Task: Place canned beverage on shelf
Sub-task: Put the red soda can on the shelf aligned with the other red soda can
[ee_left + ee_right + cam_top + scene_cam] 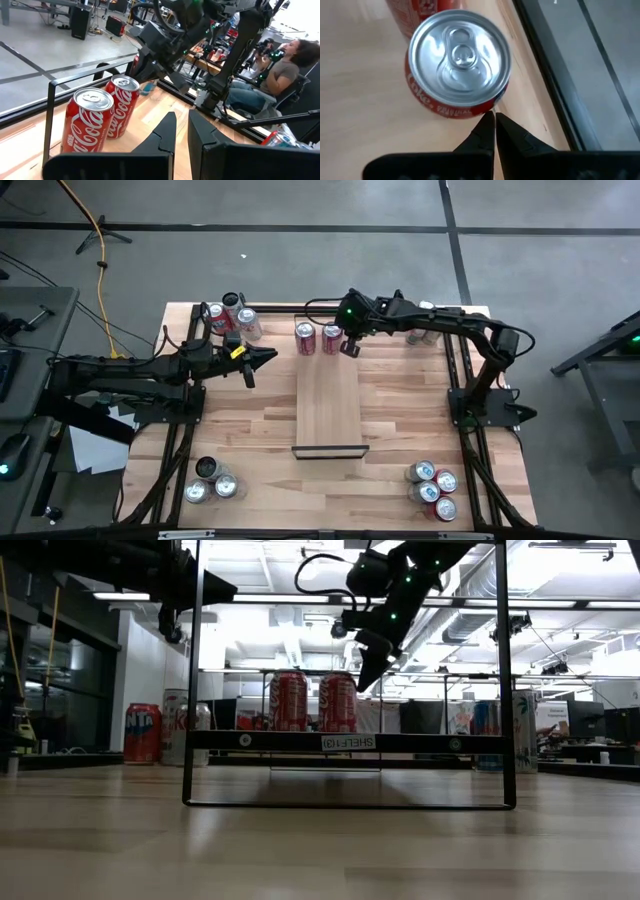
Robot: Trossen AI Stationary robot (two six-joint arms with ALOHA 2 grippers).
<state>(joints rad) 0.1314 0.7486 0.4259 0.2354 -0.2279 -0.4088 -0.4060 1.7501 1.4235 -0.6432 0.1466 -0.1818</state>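
Observation:
Two red Coca-Cola cans stand upright side by side at the far end of the pale wooden shelf, seen in the low view as cans on the board. My right gripper is shut and slants down just beside the right-hand can, its tip a little below the top rim; I see no touch. My left gripper is shut, held level to the left of the shelf, and points toward the two cans.
Groups of cans stand at the table's far left, near left, near right and far right. The shelf's black end rail rises at its near end. A person sits beyond the table.

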